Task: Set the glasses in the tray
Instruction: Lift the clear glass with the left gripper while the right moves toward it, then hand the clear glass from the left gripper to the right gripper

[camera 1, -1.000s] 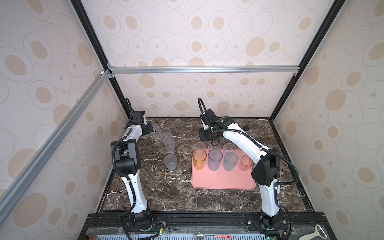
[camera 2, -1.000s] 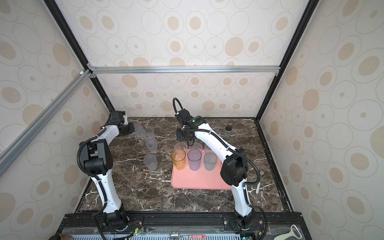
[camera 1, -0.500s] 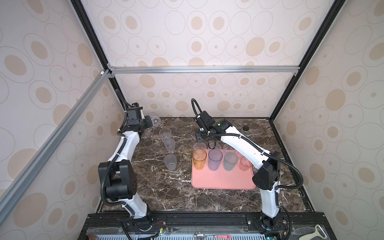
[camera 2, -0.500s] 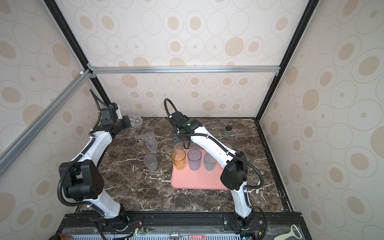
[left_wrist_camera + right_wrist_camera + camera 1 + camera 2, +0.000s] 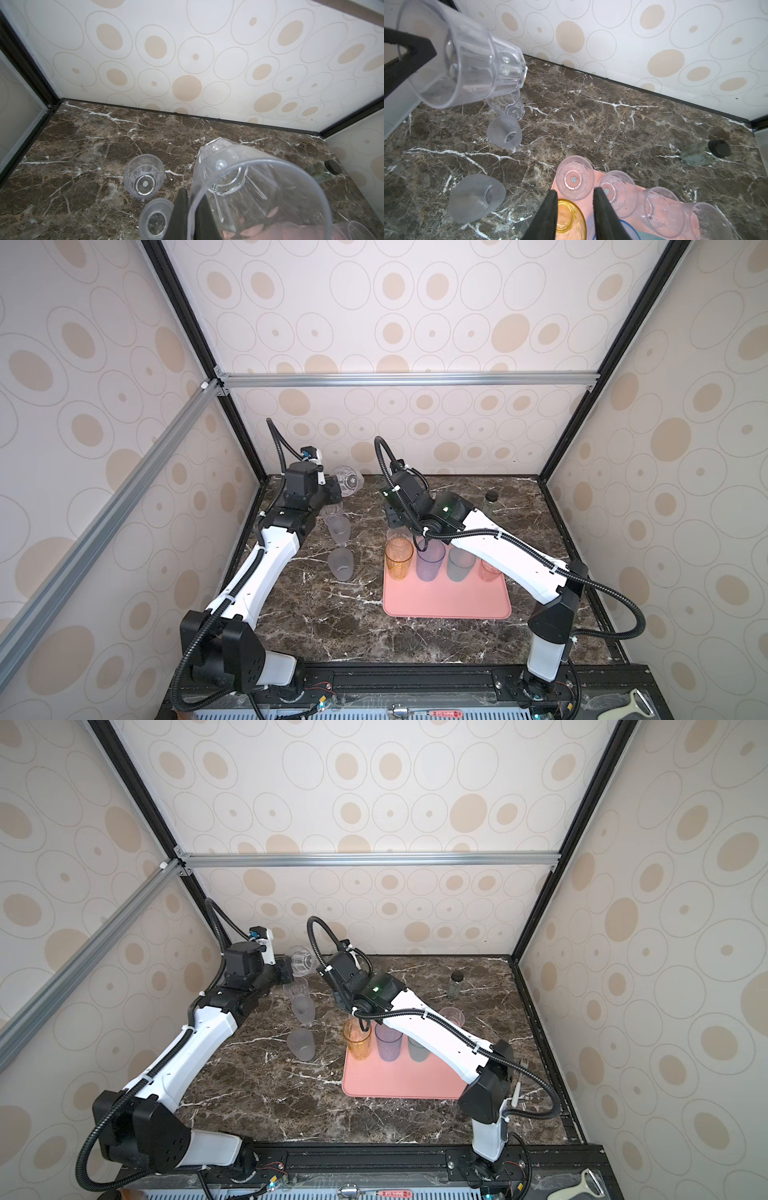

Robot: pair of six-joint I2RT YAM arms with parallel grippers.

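three glasses stand outside the tray [image 5: 446,601] on the marble table [image 5: 332,614]: an upright clear glass [image 5: 332,512], a rear frosted glass [image 5: 340,532] right against it, and a front frosted glass [image 5: 340,565] a little apart. a fourth, the lifted clear glass [image 5: 348,481], hangs tilted above the table's back left area, well apart from the tray. the left gripper [image 5: 190,214] pinches its rim, one finger outside the wall and one inside.

in the tray the amber glass [image 5: 399,558], purple glass [image 5: 430,560], teal glass [image 5: 459,564] and small pink glass [image 5: 490,570] form a row. behind them the right wrist view shows clear glasses [image 5: 574,178], four as far as i can count. the near half of the tray is bare.

the right gripper [image 5: 575,190] hovers over the tray's back left corner, fingers partway apart and holding nothing.

so i judge the job about two thirds done: roughly eight glasses are in, one is in the air, and three wait on the table.
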